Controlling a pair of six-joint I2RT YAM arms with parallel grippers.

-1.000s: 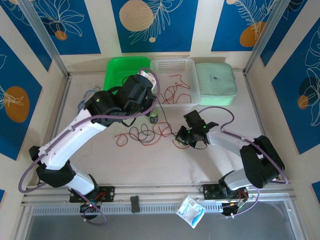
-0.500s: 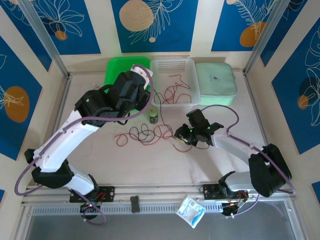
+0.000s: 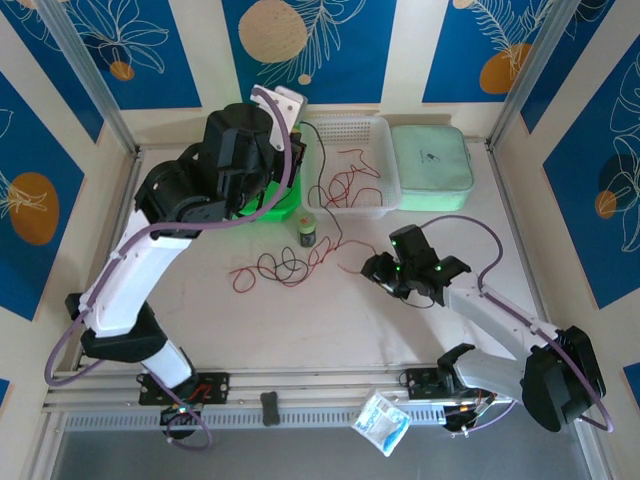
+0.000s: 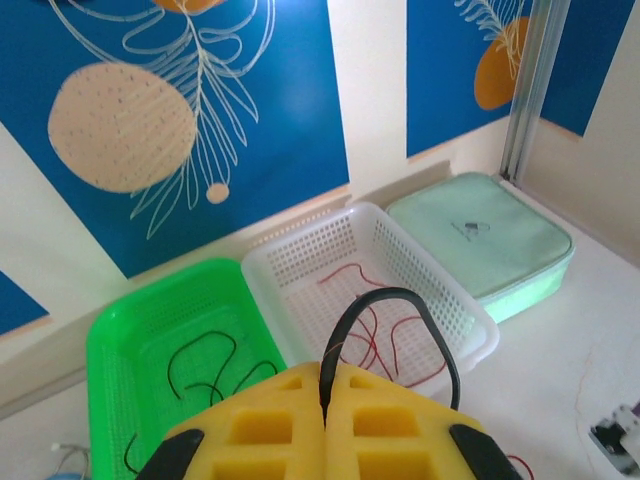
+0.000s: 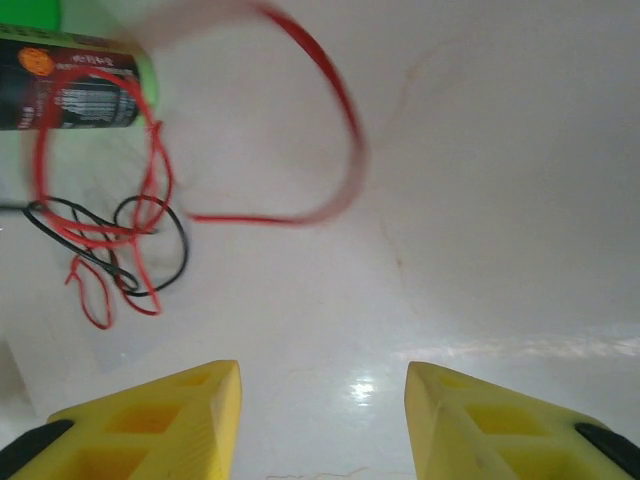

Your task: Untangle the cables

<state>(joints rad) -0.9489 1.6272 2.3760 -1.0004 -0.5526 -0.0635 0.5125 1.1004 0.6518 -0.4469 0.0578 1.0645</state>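
Observation:
My left gripper (image 4: 327, 385) is shut on a black cable (image 4: 395, 300) that loops up out of its yellow fingers. It hangs raised over the green basket (image 3: 224, 138), and the black cable (image 3: 318, 190) trails from it down to a tangle of red and black cables (image 3: 285, 265) on the table. My right gripper (image 3: 375, 268) stands open just right of the tangle, low over the table, with nothing between its fingers (image 5: 150, 415). Ahead of it lie a red cable loop (image 5: 345, 140) and the tangle (image 5: 120, 235).
The green basket (image 4: 130, 330) holds black cables (image 4: 200, 365). The white basket (image 3: 345, 128) holds red cables (image 3: 350, 182). A mint case (image 3: 430, 165) sits at the back right. A small dark can (image 3: 307, 232) stands by the tangle. A packet (image 3: 381, 420) lies on the front rail.
My left arm has risen and swung back over the green basket, drawing the black cable up from the tangle. My right gripper has opened and backed away to the right.

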